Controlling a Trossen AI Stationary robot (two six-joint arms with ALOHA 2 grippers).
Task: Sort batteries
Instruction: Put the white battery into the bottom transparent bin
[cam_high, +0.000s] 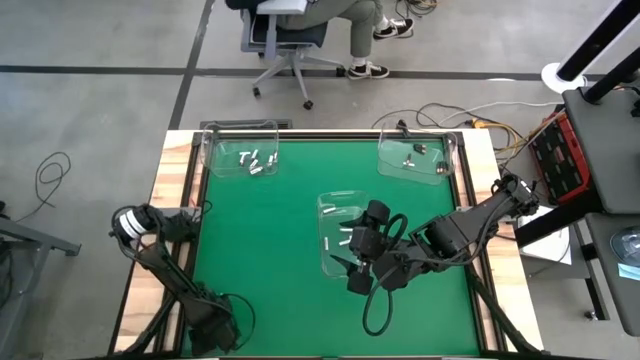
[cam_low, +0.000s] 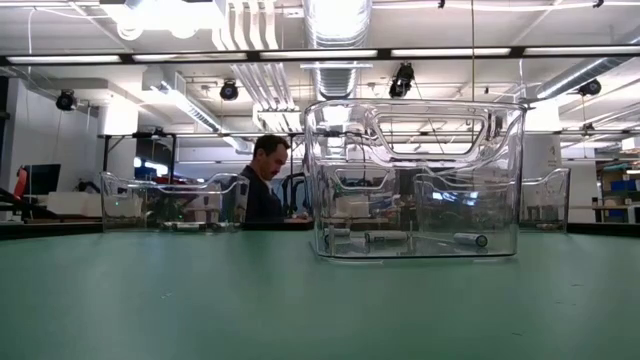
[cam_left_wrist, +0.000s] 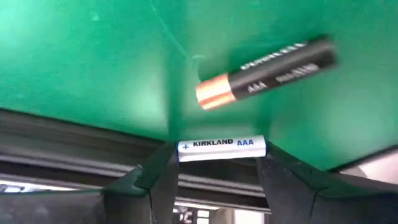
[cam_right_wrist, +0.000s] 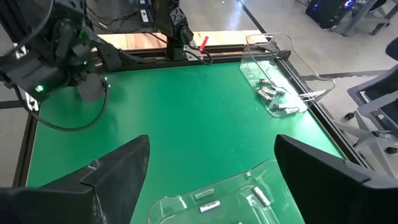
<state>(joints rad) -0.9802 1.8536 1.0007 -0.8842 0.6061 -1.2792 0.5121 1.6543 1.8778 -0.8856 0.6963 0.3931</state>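
**Left fingers carry a battery; right fingers spread above the middle bin**

Left fingers (cam_left_wrist: 155, 186) pinch a white AAA battery (cam_left_wrist: 221, 149) by its ends, its long axis crosswise between them, low over the counter (cam_high: 260, 260). Right gripper (cam_high: 362, 262), fingers wide, hovers nearer the centre bin (cam_high: 335, 205) holding loose batteries (cam_high: 345, 240).

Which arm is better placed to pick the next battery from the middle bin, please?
Right. The right tool hangs open directly over the middle bin with batteries inside, while the left tool sits by the table's near-left corner, already gripping a white AAA battery.
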